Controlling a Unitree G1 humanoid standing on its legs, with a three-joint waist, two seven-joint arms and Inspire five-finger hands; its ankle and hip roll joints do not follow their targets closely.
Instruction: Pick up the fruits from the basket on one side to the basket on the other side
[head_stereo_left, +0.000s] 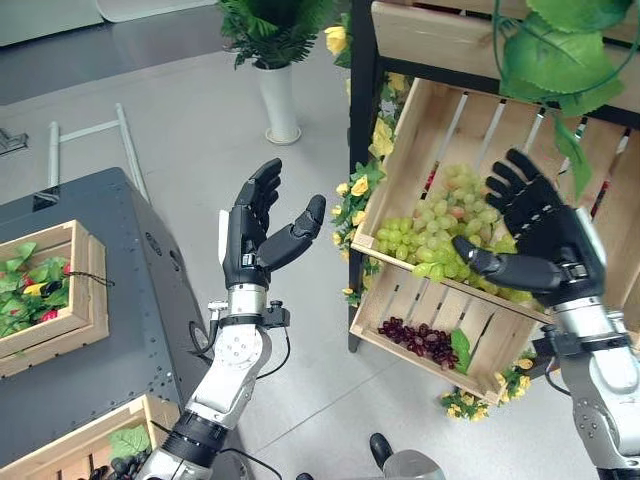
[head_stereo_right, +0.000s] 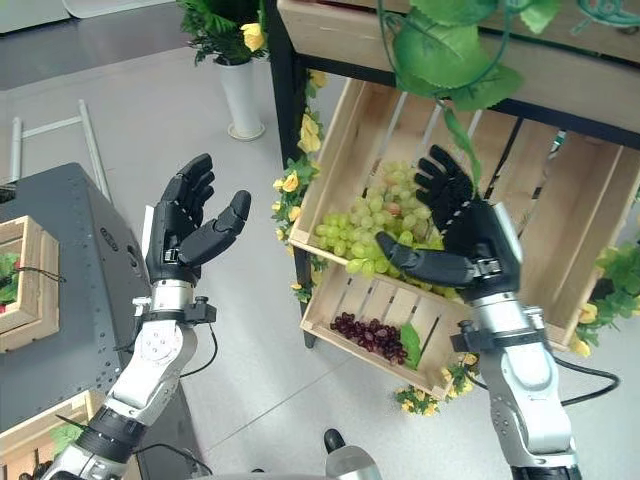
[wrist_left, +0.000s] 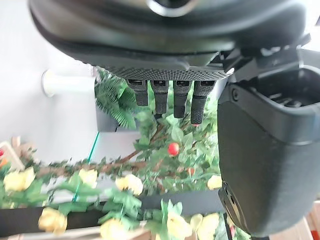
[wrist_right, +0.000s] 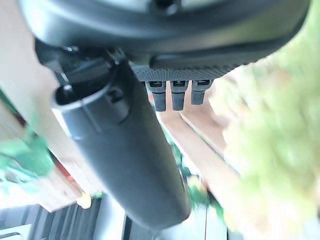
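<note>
Grey floor (head_stereo_left: 200, 130), right hand (head_stereo_left: 545, 240) hiding green grapes (head_stereo_left: 430, 225)

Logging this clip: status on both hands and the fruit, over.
Left hand open, raised over the floor, holding nothing. Right hand open, in front of the green grapes in the upper crate. Dark grapes in the lower crate. No obstruction seen.

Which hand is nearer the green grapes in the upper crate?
Right. The right hand is open directly in front of the green grapes; the left hand is open above the floor, off to their left.
</note>
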